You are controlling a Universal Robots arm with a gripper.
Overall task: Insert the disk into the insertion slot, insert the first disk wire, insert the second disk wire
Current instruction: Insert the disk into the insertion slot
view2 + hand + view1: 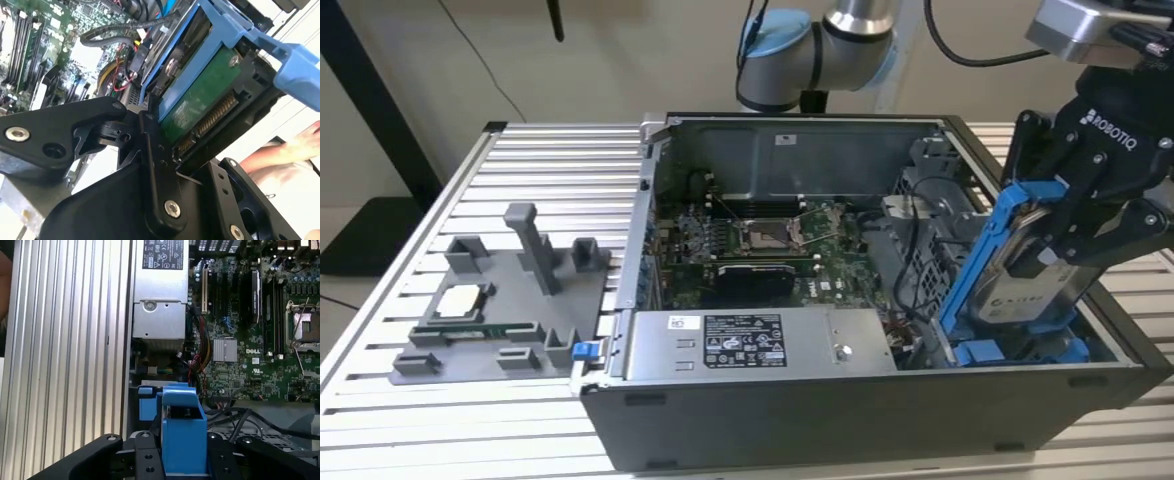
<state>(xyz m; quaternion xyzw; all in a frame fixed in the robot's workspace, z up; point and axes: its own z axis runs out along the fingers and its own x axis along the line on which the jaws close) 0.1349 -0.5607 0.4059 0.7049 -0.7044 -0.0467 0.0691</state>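
Blue-framed silver-grey rectangular disk (1025, 290) hangs tilted, clamped in the fingers (152, 160) of the black gripper (1070, 238), its lower end apparently just above the grey sheet-metal insertion slot (1027, 352) inside the open grey computer case (854, 415).

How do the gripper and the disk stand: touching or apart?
Touching. In the second wrist view the gripper clamps the disk between its black fingers.

Materials and finishes
Glossy blue plastic frames the silver metal disk (1017, 293); the table (520, 165) is ribbed, matt metal.
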